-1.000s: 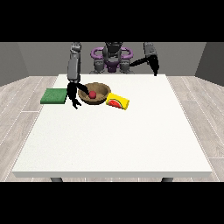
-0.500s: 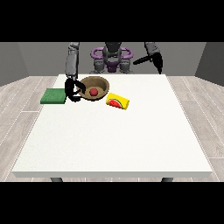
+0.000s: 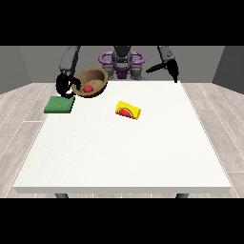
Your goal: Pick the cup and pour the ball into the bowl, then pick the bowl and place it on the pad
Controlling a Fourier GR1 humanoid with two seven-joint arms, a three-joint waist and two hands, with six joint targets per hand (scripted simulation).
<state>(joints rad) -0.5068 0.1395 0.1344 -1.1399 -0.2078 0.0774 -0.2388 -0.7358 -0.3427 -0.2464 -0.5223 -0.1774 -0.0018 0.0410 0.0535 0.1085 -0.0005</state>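
Aloft, tilted bowl (image 3: pixel 92 82) with ball (image 3: pixel 88 88), grasped by view-left hand (image 3: pixel 65 86), beside pad (image 3: pixel 59 104)

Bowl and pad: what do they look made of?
The bowl, held tilted by the hand at the view's left, looks like matte wood: brown with a paler rim. The pad looks like soft foam or felt: flat, dull green.

A white table (image 3: pixel 143 152) on grey plank floor (image 3: pixel 19 102).

White table (image 3: pixel 143 152), grey walls, pale plank floor (image 3: pixel 19 109)
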